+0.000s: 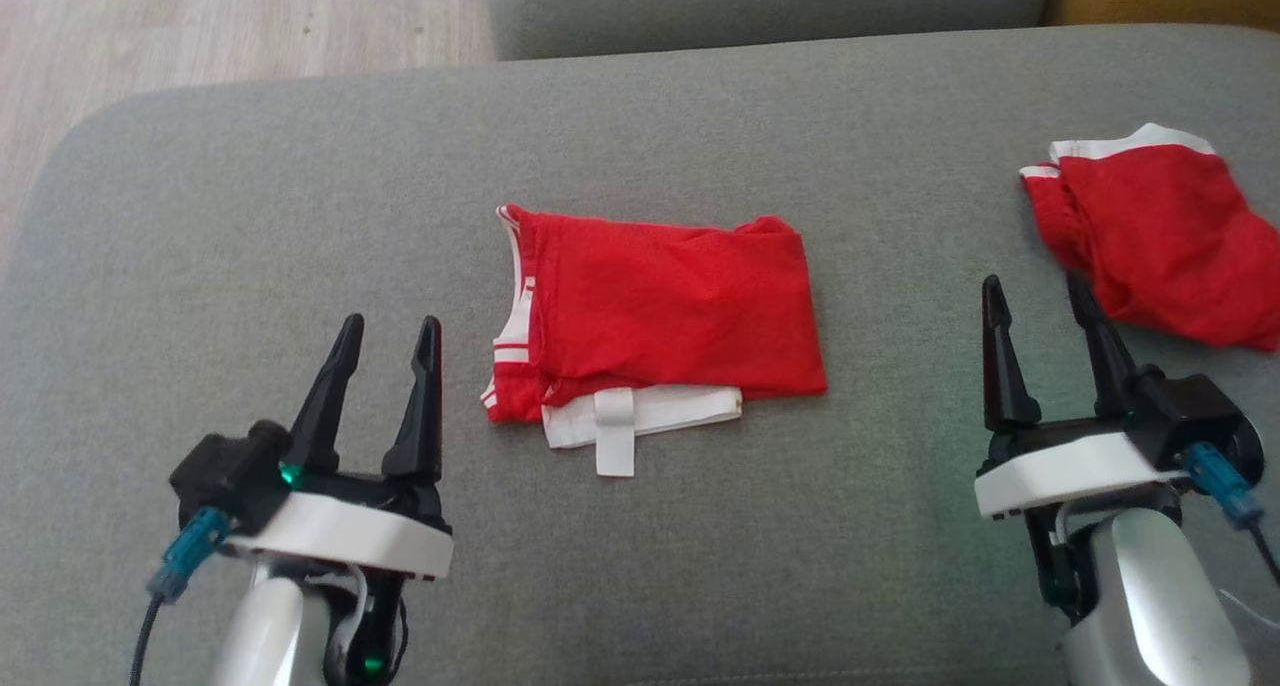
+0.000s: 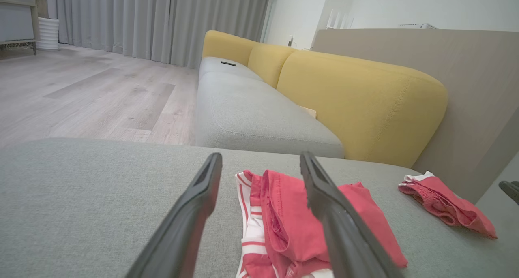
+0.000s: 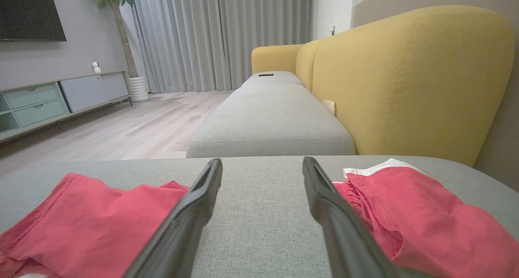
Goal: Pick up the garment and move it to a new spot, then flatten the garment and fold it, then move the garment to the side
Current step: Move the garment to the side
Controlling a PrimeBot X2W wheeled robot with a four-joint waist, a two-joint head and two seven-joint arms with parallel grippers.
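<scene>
Lying in the middle of the grey couch seat (image 1: 200, 216) is the red garment (image 1: 670, 311). It is folded into a neat flat block, with white trim on its left edge and a white strip (image 1: 614, 431) poking out at the near side. I think it sits in the middle so both arms can reach it. The folding looks done, so the job left is likely to move it to the side.

Another red garment (image 1: 1160, 236) lies bunched up far to the right, well apart from the folded one. I cannot tell if that spot is the "side" pile.

The left claw (image 1: 391, 321) sits low, near the folded garment's near left corner but not touching it. Its two dark fingers are spread apart and hold nothing. They point away from the robot and lean a bit to the right.

The right claw (image 1: 1033, 281) is low on the other side, fingers apart too, and empty. It points straight ahead, close to the edge of the bunched garment. I cannot tell if it touches it.

Both pale arms come up from the bottom, like hands waiting to start.
</scene>
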